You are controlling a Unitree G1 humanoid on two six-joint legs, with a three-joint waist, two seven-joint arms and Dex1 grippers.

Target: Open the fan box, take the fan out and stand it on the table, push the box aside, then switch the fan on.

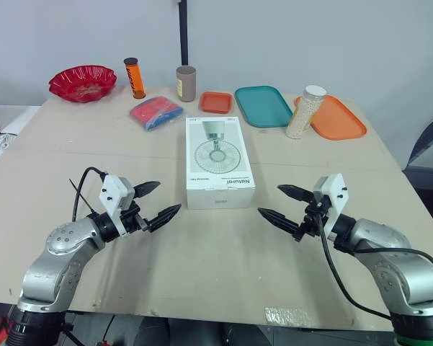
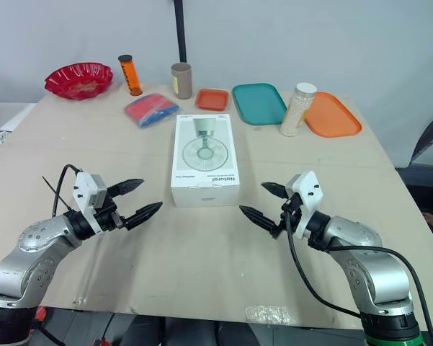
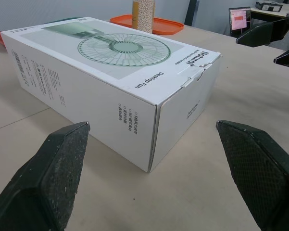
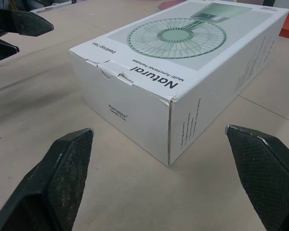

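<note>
Backdrop: pale wall and a dark upright pole (image 1: 183, 32) behind the worktop (image 1: 202, 267); a lit screen (image 3: 239, 19) off to the side is too small to read.
Hard to make out: the small print on the long sides of the fan box (image 1: 218, 161); the label on the orange canister (image 1: 134, 78).
Worktop: light brown board with a strip of tape (image 1: 289, 316) at its near edge.
Back row: red bowl (image 1: 82, 81), orange canister, beige cup (image 1: 186, 83), small orange tray (image 1: 216, 101), teal tray (image 1: 263, 105), and a jar of white beads (image 1: 305, 112) at the edge of a large orange tray (image 1: 338, 117); a red-and-blue packet (image 1: 155, 112) lies just in front.
Fan box: white, closed, lying flat at the centre, its end flap toward the robot.
Writing: "Natural", "Desktop Fan" and "Multi-functional Portable" on top; "Portable" on the end flap.
Left gripper (image 1: 168, 197): fingers spread, holding nothing, near the box's near left corner but apart from it.
Right gripper (image 1: 269, 200): fingers spread, empty, near the near right corner, apart from it.
</note>
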